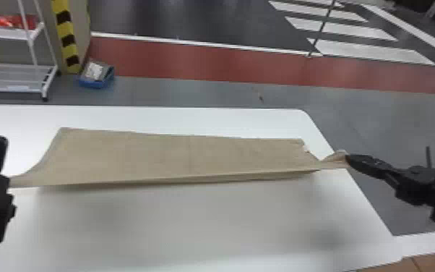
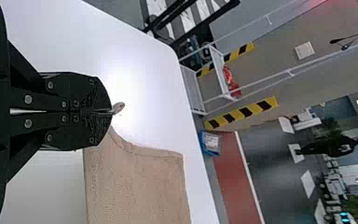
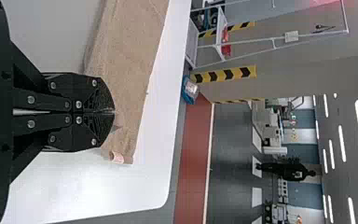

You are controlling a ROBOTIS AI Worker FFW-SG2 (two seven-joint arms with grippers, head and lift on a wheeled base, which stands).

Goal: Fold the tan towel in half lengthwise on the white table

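Tan towel (image 1: pixel 177 155) apparently in right gripper (image 1: pixel 347 161)

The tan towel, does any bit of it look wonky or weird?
A bit: the towel scrunches up narrow at its right end, where the right gripper pinches it, and its near left corner stretches out to the left gripper. That probably comes from being held.

Tan towel (image 1: pixel 184 155) is stretching along white table (image 1: pixel 191 224). I'm pinching its right end with my right gripper (image 1: pixel 349 161); my left gripper (image 1: pixel 0 209) is sitting at its left end. Blue box (image 1: pixel 95 84) is lying beyond it.
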